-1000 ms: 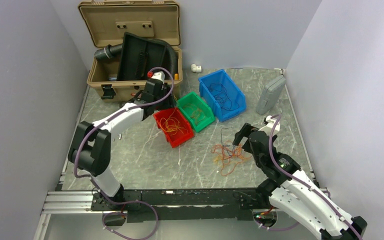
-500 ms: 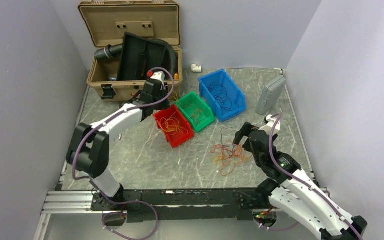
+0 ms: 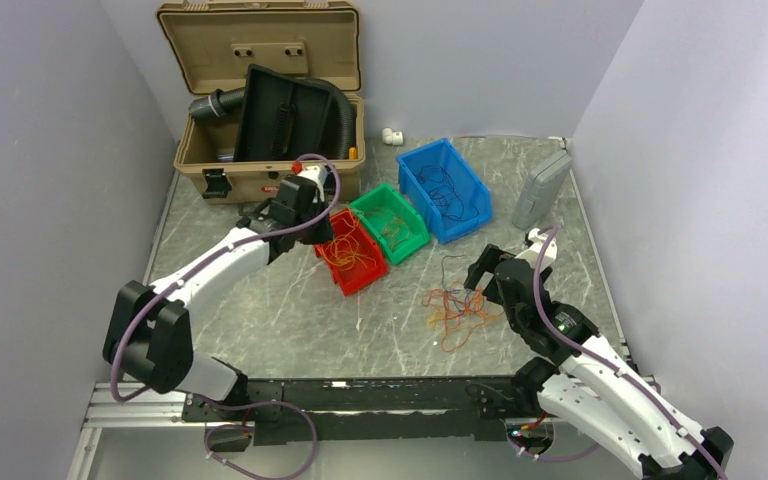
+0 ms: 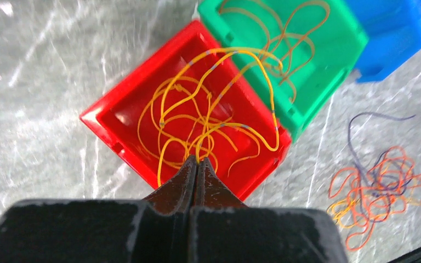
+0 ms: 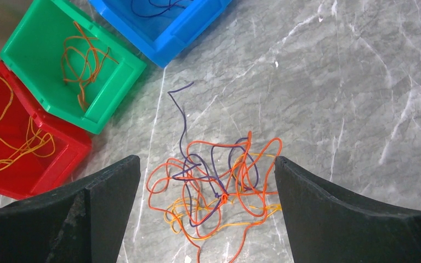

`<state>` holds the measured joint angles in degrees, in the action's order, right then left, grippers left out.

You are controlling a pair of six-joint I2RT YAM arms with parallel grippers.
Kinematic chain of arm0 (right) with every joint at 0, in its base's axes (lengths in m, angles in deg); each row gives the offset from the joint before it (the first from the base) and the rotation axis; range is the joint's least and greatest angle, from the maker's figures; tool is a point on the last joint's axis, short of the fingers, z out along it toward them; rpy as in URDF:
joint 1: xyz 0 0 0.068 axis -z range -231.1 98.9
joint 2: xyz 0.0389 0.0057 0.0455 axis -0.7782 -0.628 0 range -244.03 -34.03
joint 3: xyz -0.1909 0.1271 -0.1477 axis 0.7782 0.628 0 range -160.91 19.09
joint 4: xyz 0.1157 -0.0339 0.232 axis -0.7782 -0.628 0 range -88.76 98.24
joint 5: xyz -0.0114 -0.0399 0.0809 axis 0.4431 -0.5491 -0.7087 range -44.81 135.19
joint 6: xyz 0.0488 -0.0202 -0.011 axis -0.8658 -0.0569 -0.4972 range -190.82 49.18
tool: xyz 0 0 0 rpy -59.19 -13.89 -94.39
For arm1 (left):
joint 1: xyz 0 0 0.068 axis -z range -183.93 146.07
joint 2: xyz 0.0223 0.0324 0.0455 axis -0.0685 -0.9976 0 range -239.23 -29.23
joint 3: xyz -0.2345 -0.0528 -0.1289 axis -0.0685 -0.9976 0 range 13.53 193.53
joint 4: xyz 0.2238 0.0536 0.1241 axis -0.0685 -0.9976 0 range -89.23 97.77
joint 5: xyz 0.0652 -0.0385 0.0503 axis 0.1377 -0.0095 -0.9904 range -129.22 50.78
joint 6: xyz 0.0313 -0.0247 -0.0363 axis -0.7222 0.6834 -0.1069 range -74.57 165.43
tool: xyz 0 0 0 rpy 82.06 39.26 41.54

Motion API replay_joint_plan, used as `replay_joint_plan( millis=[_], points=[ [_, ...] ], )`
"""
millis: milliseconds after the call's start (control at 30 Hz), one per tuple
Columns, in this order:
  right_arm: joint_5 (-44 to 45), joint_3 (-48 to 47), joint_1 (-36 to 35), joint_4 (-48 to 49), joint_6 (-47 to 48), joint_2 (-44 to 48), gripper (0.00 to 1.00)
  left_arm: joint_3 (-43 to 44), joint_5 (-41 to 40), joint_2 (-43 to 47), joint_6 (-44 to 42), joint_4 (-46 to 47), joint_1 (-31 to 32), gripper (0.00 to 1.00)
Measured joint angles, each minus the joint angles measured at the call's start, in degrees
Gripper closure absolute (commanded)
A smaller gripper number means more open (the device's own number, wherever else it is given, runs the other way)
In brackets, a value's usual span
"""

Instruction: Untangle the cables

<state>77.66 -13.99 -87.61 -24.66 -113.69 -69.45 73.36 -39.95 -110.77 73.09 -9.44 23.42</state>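
While the left end effector (image 4: 196, 161) is clenched over thin orange wires (image 4: 205, 129) in the red plastic bin (image 4: 101, 123), a snagged strand could drag out; the right end effector (image 5: 206, 160) hangs released.

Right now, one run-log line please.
left tool shut, tips at thin orange wires in red plastic bin | right tool open above tangled orange-purple wire pile

The left gripper (image 4: 197, 163) has its fingers pressed tight together. Just past the tips is a red bin (image 4: 121, 112) of loopy yellow cables (image 4: 203, 129). A green bin (image 4: 331, 52) is farther right. A messy pile of orange and purple cables (image 4: 381, 189) lies on the right.
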Motion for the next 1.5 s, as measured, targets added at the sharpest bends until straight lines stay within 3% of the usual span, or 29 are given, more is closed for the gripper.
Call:
replay_joint_plan(
  millis=[167,400,467,600,900,1067,1200,1367,1433,1500],
  points=[
    [-0.1,0.0,0.0,0.0,0.0,0.0,0.06,1.0,0.5,-5.7,-0.6,-4.6,1.4,1.00],
    [-0.1,0.0,0.0,0.0,-0.1,0.0,0.06,9.5,2.2,-19.5,-3.0,-11.6,1.7,0.99],
    [-0.1,0.0,0.0,-0.1,-0.2,0.5,0.06,12.4,2.1,-21.6,-3.8,-13.4,1.7,0.93],
    [0.0,0.0,0.0,-0.3,-0.2,1.6,0.06,14.5,2.3,-22.2,-4.9,-14.6,1.7,0.66],
    [0.0,-0.4,0.0,-2.7,-1.3,-2.5,0.08,12.5,2.7,-11.6,-5.5,-16.1,1.8,0.41],
    [-1.4,-2.9,0.0,-7.7,-4.5,-11.1,0.18,10.5,5.9,-0.9,-6.8,-14.6,2.6,0.24],
    [-4.2,-0.9,1.0,-8.0,-6.5,-12.1,0.32,7.9,10.9,3.6,-7.7,-11.7,4.8,0.14],
    [-7.4,2.8,3.0,-7.1,-8.4,-13.7,0.47,0.8,16.7,5.3,-7.8,-4.7,9.7,0.12],
    [-7.8,2.8,3.0,-6.3,-8.6,-15.1,0.63,-1.7,18.3,5.3,-7.6,-2.3,12.0,0.13],
    [-8.6,2.8,3.0,-4.7,-8.5,-16.7,0.87,-3.6,19.4,5.4,-7.3,0.1,14.2,0.15]
  ],
)
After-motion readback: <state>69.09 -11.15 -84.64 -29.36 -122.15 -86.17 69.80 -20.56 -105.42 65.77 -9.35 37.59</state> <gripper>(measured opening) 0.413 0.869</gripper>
